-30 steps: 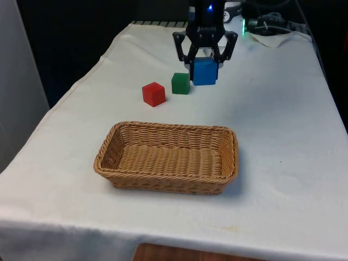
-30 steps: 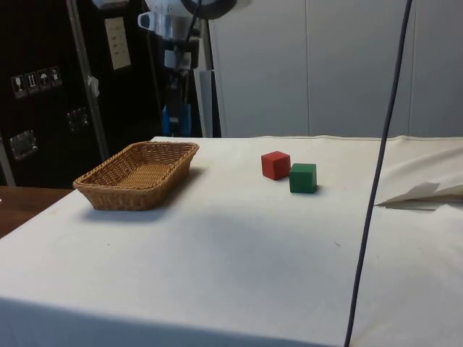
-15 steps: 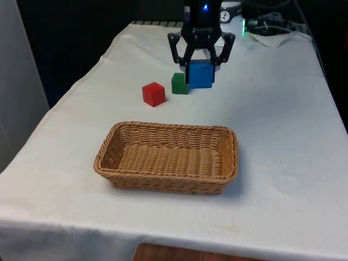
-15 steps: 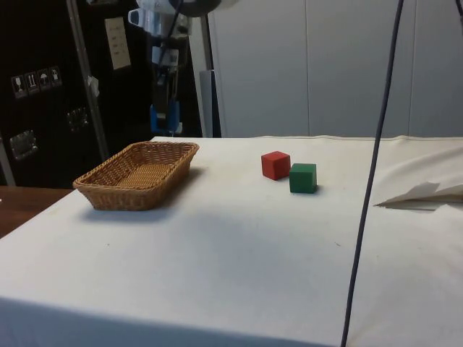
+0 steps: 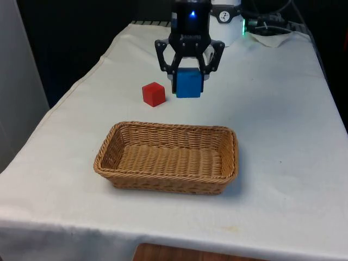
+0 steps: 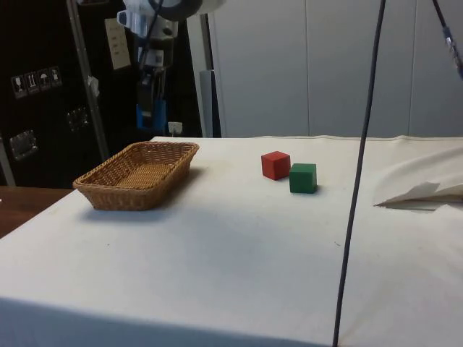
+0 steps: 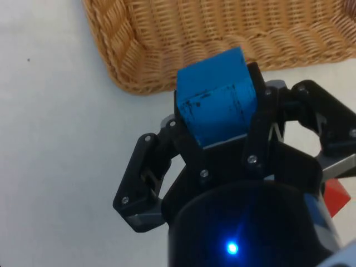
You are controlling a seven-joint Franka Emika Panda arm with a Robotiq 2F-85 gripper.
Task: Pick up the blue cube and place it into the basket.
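My gripper (image 5: 188, 81) is shut on the blue cube (image 5: 188, 83) and holds it in the air, beyond the basket's far rim. The wicker basket (image 5: 111, 145) rests on the cloth nearer the front edge, with nothing inside it. In the side view the blue cube (image 6: 149, 116) hangs high above the table behind the basket (image 6: 168, 168). In the wrist view the blue cube (image 7: 217, 103) sits between the fingers (image 7: 182, 146), just short of the basket's corner (image 7: 142, 69).
A red cube (image 5: 154, 94) stands on the cloth beyond the basket, on the front view's left of the gripper. The side view has the red cube (image 6: 275, 165) next to a green cube (image 6: 303, 178). A crumpled cloth (image 6: 419, 194) lies at the table's far end.
The gripper has carried the blue cube towards the basket and to the front view's left, and now covers the green cube in the front view.
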